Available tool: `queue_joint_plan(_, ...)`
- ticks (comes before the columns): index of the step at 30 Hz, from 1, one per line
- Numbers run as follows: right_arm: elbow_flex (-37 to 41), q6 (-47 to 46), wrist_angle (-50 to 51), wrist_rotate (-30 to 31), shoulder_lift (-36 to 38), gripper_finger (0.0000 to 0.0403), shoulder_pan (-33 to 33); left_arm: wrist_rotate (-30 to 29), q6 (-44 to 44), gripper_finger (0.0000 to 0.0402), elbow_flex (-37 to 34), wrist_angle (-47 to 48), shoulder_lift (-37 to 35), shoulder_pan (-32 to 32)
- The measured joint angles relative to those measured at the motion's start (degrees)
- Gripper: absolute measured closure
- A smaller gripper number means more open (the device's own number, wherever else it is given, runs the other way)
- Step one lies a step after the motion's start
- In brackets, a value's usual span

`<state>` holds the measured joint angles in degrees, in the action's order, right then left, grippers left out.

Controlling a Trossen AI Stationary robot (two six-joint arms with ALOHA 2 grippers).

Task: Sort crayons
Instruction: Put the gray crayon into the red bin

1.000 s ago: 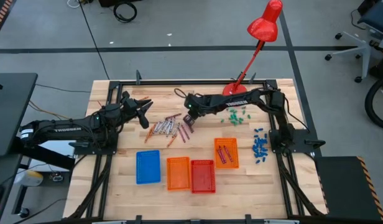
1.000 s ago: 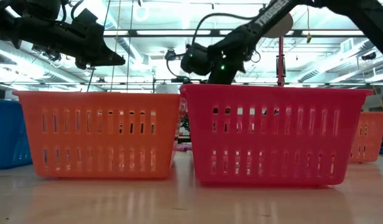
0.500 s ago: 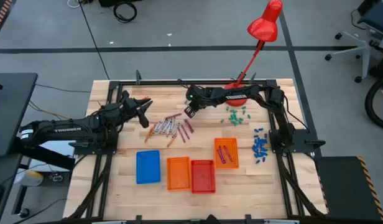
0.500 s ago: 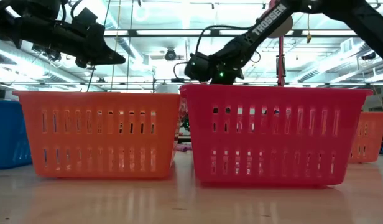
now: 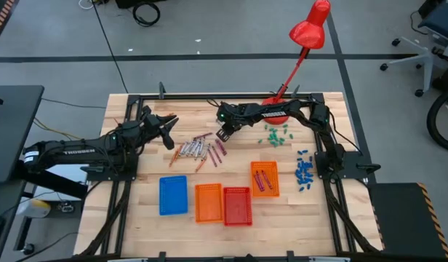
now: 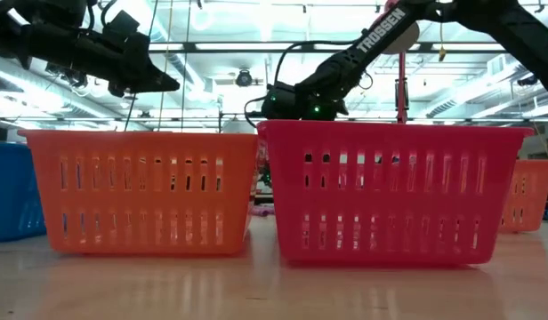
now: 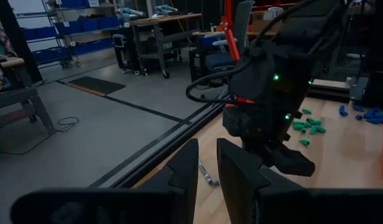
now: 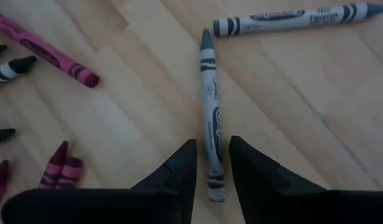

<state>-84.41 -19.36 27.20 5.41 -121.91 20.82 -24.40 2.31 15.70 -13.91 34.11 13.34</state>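
Several crayons (image 5: 198,151) lie loose on the wooden table's middle. My right gripper (image 5: 224,133) is at the pile's far right end, pointing down. In the right wrist view its fingers (image 8: 212,146) stand open by a narrow gap on either side of a grey crayon (image 8: 210,106) that lies flat on the table. A thin strip of table shows on each side of the crayon. A second grey crayon (image 8: 291,18) and a magenta crayon (image 8: 45,53) lie nearby. My left gripper (image 5: 168,131) hangs slightly open and empty above the table, left of the pile.
Near the front edge stand a blue tray (image 5: 173,195), an orange tray (image 5: 208,202) and a red tray (image 5: 237,205). A second orange tray (image 5: 265,178) holds purple crayons. Teal bits (image 5: 275,135) and blue bits (image 5: 304,171) lie at the right. A red lamp (image 5: 308,29) stands at the far edge.
My right gripper has gone a little toward the table's far edge, off the pile's right end, and has come down closer to the table. My left arm has kept still.
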Motion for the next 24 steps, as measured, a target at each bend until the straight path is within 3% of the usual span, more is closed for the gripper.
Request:
queue_joint_plan(12,-1.74,1.53,5.59,0.42,0.06,0.0385,-0.07,0.0,-0.02,0.0331,0.0,0.0,0.0,0.0)
queue_joint_plan(24,-1.8,1.16,5.23,-0.4,0.28,0.0393,-0.17,0.0,-0.02,0.0331,0.0,0.02,0.0,0.0)
